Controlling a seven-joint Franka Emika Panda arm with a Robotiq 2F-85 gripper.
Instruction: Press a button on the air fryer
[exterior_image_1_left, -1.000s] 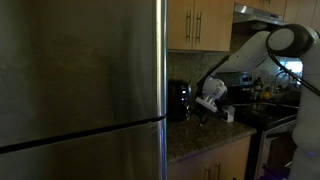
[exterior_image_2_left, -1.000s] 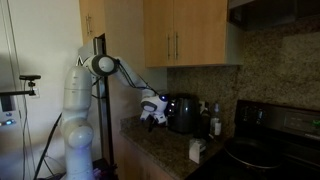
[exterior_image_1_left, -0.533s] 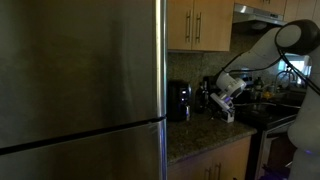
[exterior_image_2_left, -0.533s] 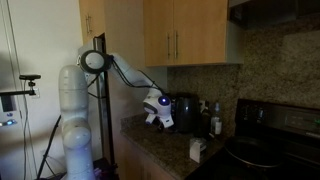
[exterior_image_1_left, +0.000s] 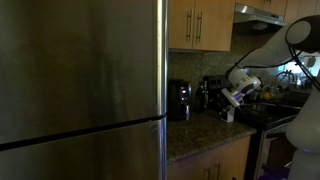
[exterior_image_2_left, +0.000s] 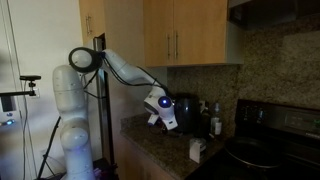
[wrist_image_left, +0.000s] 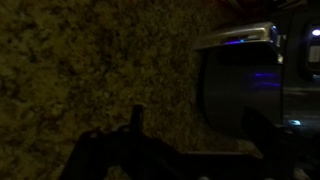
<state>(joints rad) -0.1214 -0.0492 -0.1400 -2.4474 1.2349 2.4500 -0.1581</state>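
Swinging away from the air fryer since a second ago, the pincer is now hanging above the granite worktop, clear of the appliance. Its fingers are standing spread in the dim wrist view, gripping nothing. The air fryer is sitting upright on the worktop, near the steel refrigerator.

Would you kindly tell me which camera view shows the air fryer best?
An exterior view: the air fryer stands whole and unobstructed beside the refrigerator. In an exterior view, the gripper crowds its left edge. The wrist view is too dark to identify it surely.
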